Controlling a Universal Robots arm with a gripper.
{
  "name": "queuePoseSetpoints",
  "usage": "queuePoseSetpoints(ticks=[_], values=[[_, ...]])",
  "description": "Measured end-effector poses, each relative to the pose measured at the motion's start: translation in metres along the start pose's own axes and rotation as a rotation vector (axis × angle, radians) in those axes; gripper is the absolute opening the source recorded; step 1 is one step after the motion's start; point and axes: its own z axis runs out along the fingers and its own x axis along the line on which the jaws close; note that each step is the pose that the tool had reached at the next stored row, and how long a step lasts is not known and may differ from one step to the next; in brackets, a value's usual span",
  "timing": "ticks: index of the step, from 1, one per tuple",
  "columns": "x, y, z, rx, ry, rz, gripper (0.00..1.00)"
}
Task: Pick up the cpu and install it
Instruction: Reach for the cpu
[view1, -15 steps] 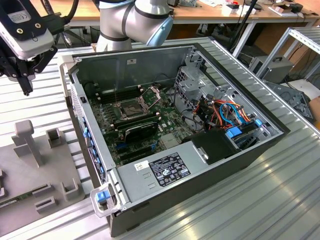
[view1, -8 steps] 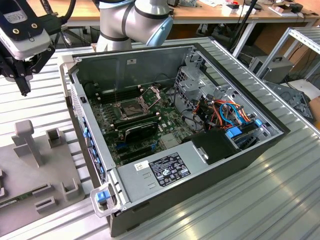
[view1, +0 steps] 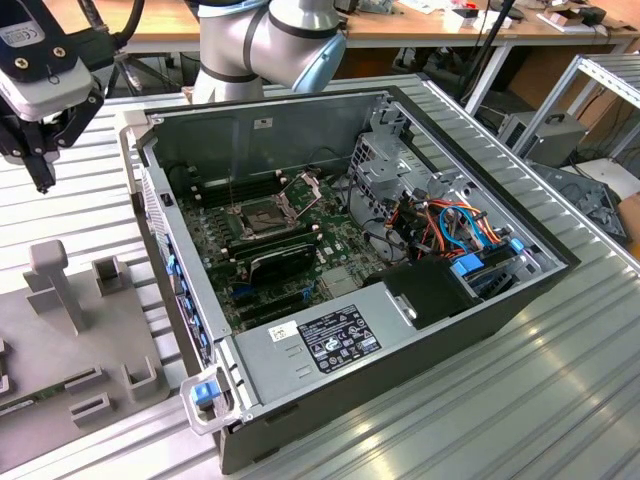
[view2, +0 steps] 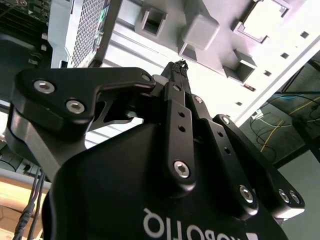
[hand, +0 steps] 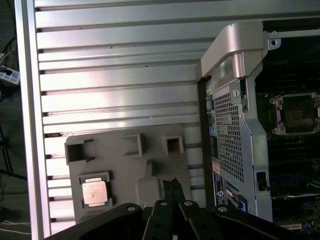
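The cpu (hand: 95, 192) is a small pale metal square lying flat in a recess of the grey fixture plate (hand: 125, 170). My gripper (hand: 173, 183) hovers above that plate with its fingers pressed together and nothing between them; the cpu sits a short way off to one side of the tips. In the exterior view the gripper (view1: 42, 178) hangs high at the exterior view's left, above the ribbed table and beyond the fixture plate (view1: 90, 350). The second wrist view shows the shut gripper (view2: 181, 64) over the plate. The motherboard's dark socket (view1: 262, 215) stands with its metal frame raised inside the case.
An open computer case (view1: 480, 330) takes up the middle of the ribbed aluminium table (view1: 560, 400), with cables and a blue-tabbed drive bay at the exterior view's right. The fixture plate carries an upright post (view1: 55, 280) and several raised blocks. The case's perforated wall (hand: 230, 135) borders the plate.
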Motion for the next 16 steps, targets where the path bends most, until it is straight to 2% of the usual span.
queuePoseSetpoints(ticks=[16], values=[[0.011, -0.0008, -0.0001, 0.0, 0.0, 0.0, 0.11]])
